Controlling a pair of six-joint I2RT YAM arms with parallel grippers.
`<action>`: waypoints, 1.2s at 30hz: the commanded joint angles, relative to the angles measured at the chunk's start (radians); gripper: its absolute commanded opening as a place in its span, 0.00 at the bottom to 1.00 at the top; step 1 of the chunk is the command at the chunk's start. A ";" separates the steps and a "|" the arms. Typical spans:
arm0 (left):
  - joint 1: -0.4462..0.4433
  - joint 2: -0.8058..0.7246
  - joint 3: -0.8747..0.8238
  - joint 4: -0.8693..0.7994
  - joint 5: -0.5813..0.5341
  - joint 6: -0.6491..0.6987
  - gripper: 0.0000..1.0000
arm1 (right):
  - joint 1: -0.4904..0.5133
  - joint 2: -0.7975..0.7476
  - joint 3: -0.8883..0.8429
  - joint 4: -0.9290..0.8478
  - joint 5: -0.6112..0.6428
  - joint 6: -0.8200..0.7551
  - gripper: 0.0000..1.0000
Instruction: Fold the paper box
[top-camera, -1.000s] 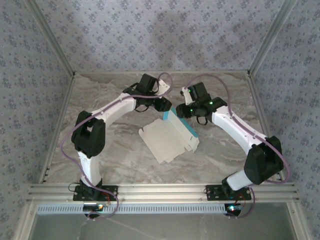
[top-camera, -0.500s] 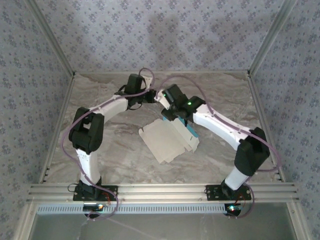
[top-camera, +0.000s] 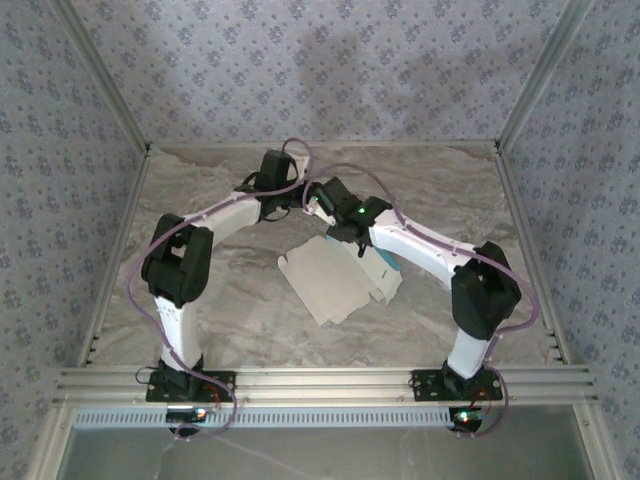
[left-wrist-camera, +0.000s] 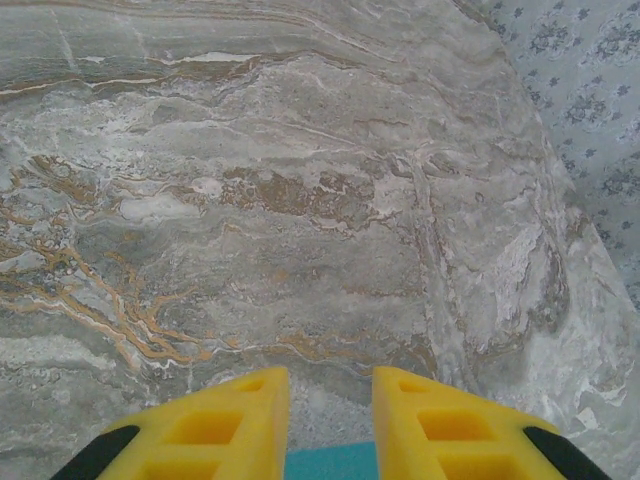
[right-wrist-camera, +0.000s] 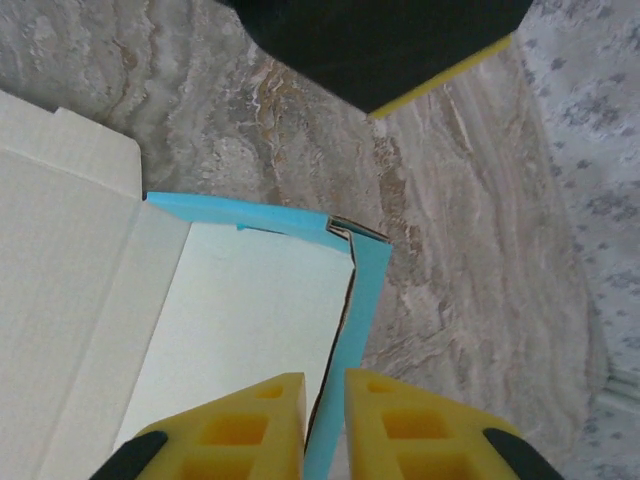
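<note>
Right gripper (right-wrist-camera: 325, 385) hovers over the paper box's (right-wrist-camera: 250, 300) upright blue wall. Left gripper (left-wrist-camera: 330, 375) hovers over marble table (left-wrist-camera: 300, 200) (fingers slightly apart, grip unclear).

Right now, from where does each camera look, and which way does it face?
Top external: above and behind the bases, looking down on table, paper box, left arm, right arm.
Left wrist: low, facing bare table; own yellow fingers at bottom.
Right wrist: looking down the box's blue wall, own fingers above it.
Shared: top external and right wrist both show the box.
</note>
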 joint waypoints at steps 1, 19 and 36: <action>-0.016 -0.011 -0.013 0.037 -0.029 -0.040 0.27 | -0.006 0.016 -0.031 0.067 0.040 -0.102 0.15; -0.021 -0.137 -0.215 0.169 -0.055 -0.212 0.24 | -0.047 -0.156 -0.321 0.423 -0.133 -0.453 0.05; -0.048 -0.178 -0.255 0.156 -0.040 -0.240 0.17 | -0.038 -0.215 -0.380 0.460 -0.181 -0.515 0.00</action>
